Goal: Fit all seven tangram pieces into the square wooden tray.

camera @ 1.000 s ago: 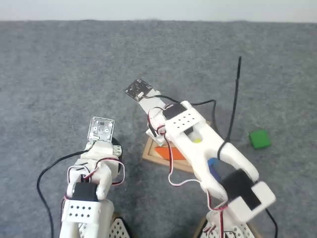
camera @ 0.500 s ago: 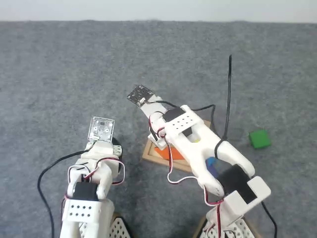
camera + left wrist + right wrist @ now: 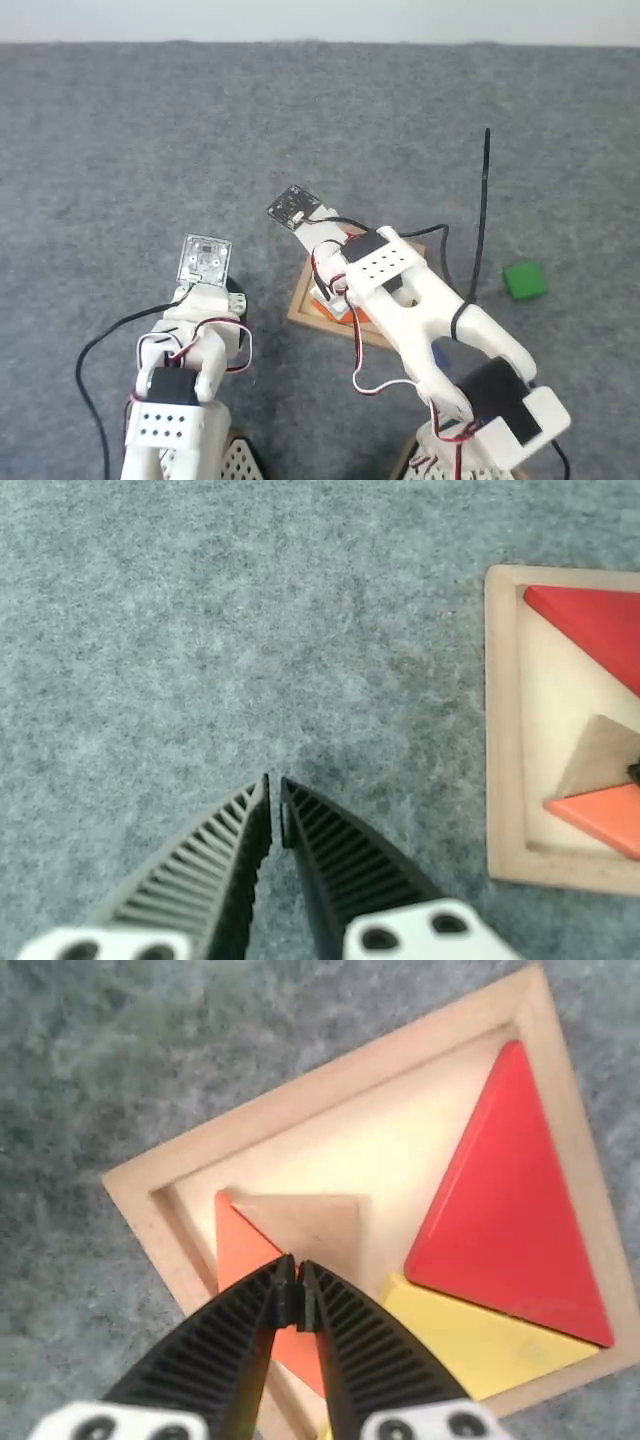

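The square wooden tray (image 3: 330, 1080) lies under my right gripper (image 3: 297, 1265), which is shut with its tips low over the tray floor. Inside the tray are a large red triangle (image 3: 510, 1200), a yellow piece (image 3: 470, 1345), an orange triangle (image 3: 240, 1260) and a wood-coloured triangle (image 3: 305, 1225). The tips sit where the orange and wood-coloured pieces meet, and nothing shows between them. My left gripper (image 3: 275, 785) is shut over bare grey carpet, a short way from the tray's edge (image 3: 505, 730). In the high view the right arm (image 3: 400, 290) covers most of the tray (image 3: 303, 305).
A green piece (image 3: 523, 280) lies alone on the carpet to the right of the tray. The left arm (image 3: 195, 340) stands at the front left. A black cable (image 3: 480, 220) rises behind the right arm. Grey carpet stretches to the back and left.
The right arm has shifted slightly to the front and to the right over the tray, its wrist dropping nearer. The left arm has kept still.
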`<act>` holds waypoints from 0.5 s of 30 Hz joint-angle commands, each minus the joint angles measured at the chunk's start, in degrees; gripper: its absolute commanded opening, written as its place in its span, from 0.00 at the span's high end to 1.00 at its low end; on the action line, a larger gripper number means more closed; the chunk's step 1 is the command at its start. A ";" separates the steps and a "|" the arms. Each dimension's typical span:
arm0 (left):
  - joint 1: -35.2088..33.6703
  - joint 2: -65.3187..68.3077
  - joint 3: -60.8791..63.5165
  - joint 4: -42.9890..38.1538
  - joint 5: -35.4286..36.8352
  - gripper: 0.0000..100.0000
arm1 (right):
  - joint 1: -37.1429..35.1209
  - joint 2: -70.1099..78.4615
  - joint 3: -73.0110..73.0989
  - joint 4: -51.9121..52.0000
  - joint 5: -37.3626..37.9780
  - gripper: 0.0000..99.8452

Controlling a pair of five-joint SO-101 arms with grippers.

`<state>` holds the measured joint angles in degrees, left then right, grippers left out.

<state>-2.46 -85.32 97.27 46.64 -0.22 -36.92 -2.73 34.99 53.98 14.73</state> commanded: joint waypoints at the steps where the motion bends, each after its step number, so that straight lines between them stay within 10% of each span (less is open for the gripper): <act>1: -0.26 -0.70 -0.48 0.09 0.26 0.99 | 0.04 -3.91 -2.29 -2.15 -0.53 0.99; 15: -0.26 -0.70 -0.48 0.09 0.26 0.99 | 0.04 9.80 -13.54 -2.68 -0.09 0.99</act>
<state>-2.46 -85.32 97.27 46.64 -0.22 -36.92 5.80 25.76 52.40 14.73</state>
